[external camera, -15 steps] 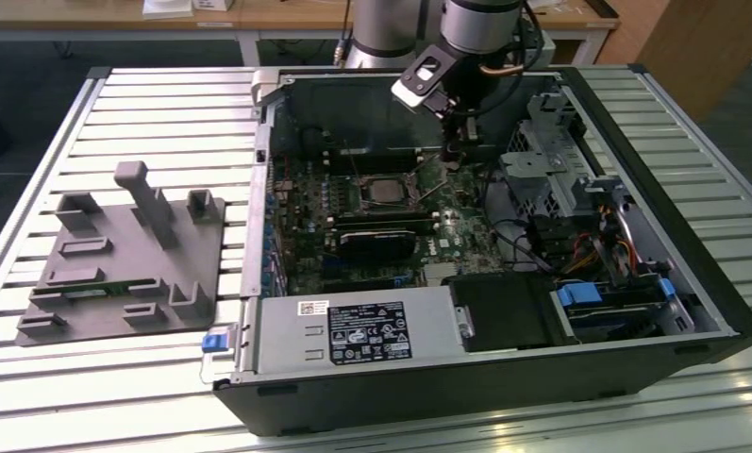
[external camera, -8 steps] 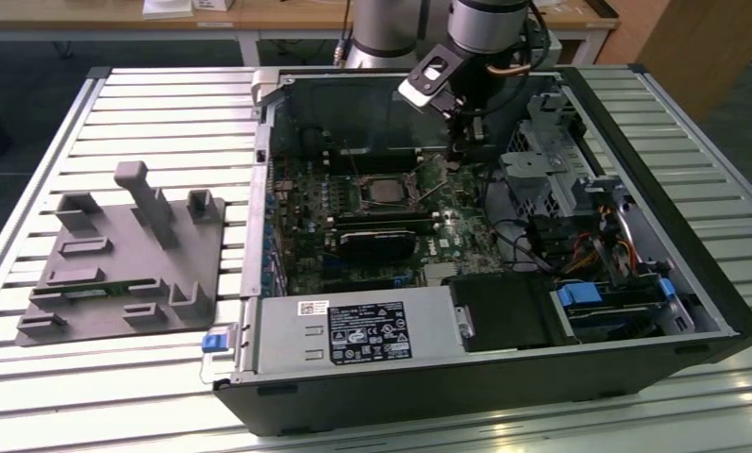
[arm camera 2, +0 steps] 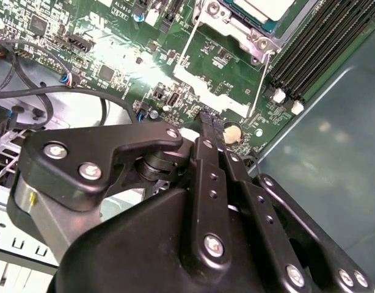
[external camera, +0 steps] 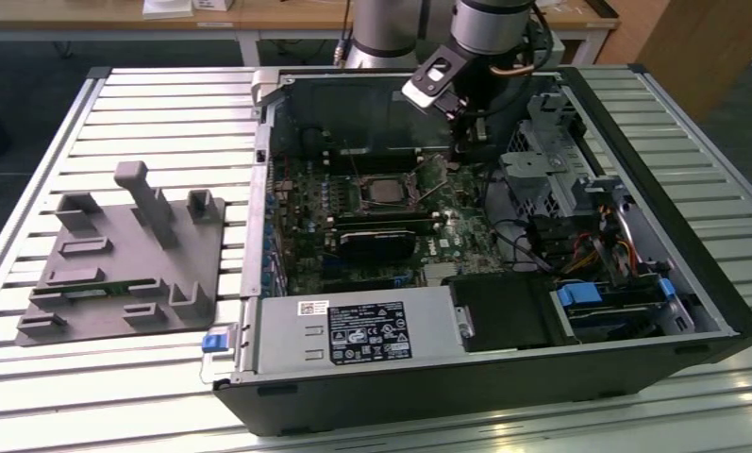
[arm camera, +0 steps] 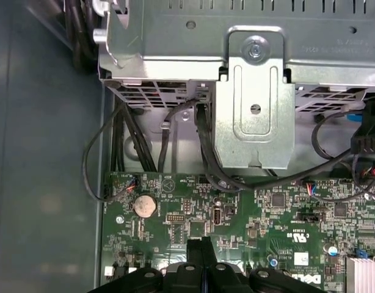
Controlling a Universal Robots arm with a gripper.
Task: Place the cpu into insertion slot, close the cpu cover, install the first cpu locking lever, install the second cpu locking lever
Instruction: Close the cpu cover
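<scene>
**Beside the insertion slot (external camera: pixel 412 192), hand (external camera: pixel 468 151) pinched shut**

Upper middle of the exterior view: the hand hangs just beside the cpu (external camera: pixel 386 190), which sits in the slot. Second wrist view: fingers (arm camera 2: pixel 206 137) pressed together, empty, near a locking lever (arm camera 2: pixel 261 79), probably for pushing. First wrist view: fingertips (arm camera: pixel 193 250) over the motherboard (arm camera: pixel 267 207).

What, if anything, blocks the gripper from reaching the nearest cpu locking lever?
Nothing obvious, so it is probably reachable. In the second wrist view the shut gripper hovers over the motherboard, and the cpu locking lever lies close by with nothing tall between them.
</scene>
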